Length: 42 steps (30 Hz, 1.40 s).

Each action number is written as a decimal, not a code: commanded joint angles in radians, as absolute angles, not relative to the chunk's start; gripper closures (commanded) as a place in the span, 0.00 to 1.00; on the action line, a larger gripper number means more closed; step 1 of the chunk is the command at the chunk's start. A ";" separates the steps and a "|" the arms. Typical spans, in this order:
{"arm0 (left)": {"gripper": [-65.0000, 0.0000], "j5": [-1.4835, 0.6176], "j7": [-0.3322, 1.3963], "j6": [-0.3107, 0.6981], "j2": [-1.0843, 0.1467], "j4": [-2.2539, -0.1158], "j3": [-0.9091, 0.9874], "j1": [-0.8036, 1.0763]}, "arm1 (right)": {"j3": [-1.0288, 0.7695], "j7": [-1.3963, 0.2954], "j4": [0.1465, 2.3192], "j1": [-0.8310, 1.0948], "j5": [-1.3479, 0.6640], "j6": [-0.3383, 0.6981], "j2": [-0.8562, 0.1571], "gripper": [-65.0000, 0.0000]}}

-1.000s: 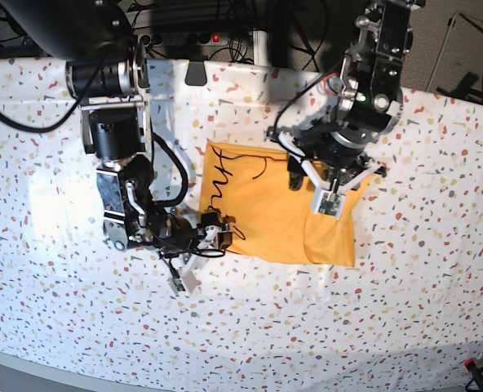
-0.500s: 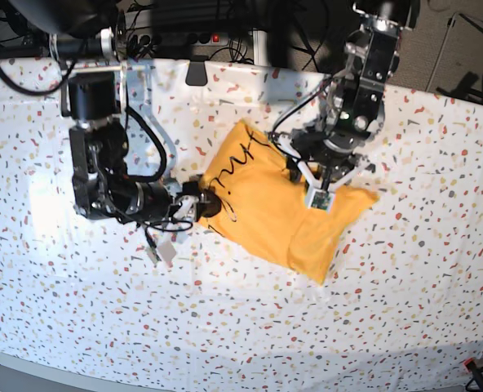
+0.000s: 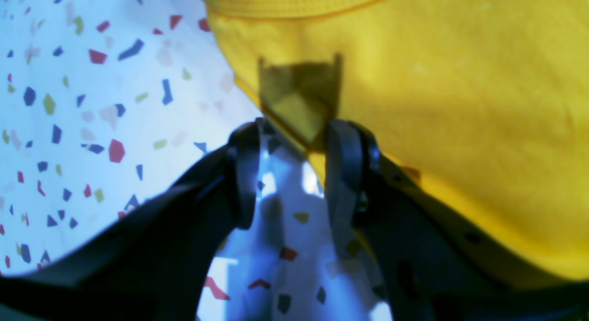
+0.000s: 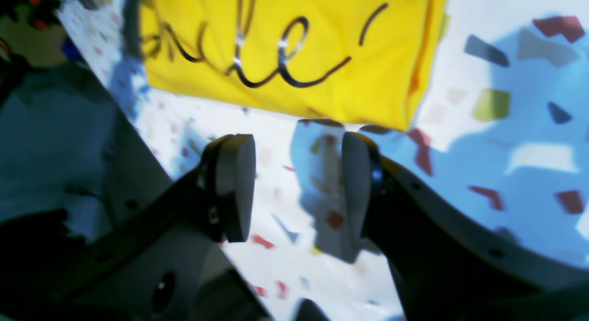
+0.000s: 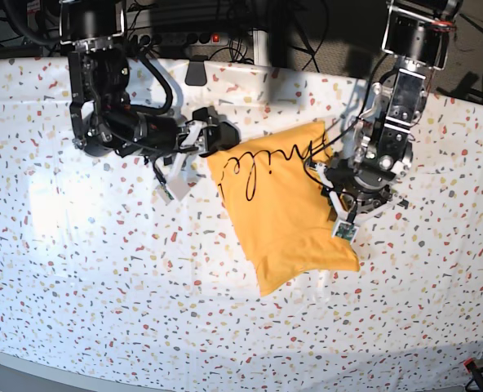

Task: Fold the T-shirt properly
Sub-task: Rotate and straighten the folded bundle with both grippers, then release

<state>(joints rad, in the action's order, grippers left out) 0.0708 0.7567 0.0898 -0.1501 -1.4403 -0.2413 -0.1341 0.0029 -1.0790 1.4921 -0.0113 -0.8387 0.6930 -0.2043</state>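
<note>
Two grippers beside a folded T-shirt (image 5: 286, 204) lying tilted mid-table on speckled cloth (image 5: 78, 269). Left gripper (image 3: 294, 173) at shirt's edge, jaws parted, no fabric between them. Right gripper (image 4: 299, 192) parted and empty over cloth, just short of the lettered (image 4: 257, 58) edge.
</note>
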 commanded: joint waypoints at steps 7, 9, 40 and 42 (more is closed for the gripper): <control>0.64 0.022 0.729 0.129 -0.153 -1.454 -0.237 -0.169 | -0.001 -0.975 1.521 -0.068 -0.871 0.698 -0.208 0.53; 0.64 0.022 0.731 0.128 -0.153 -1.454 -0.237 -0.169 | -0.001 -0.928 1.521 -0.096 -0.844 0.698 -0.208 0.53; 0.64 -0.057 0.763 0.225 -0.150 -1.455 -0.237 -0.184 | 0.117 -0.944 1.457 -0.075 -0.573 0.698 -0.110 0.53; 0.64 -0.075 0.772 0.224 -0.151 -1.467 -0.237 -0.184 | 0.084 -0.943 1.458 -0.075 -0.574 0.698 -0.110 0.53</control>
<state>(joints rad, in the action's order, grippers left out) -0.0681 0.7883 0.2203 -0.1501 -1.4452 -0.2413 -0.1608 0.0868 -0.9524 1.4425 -0.0582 -0.5713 0.6899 -0.1085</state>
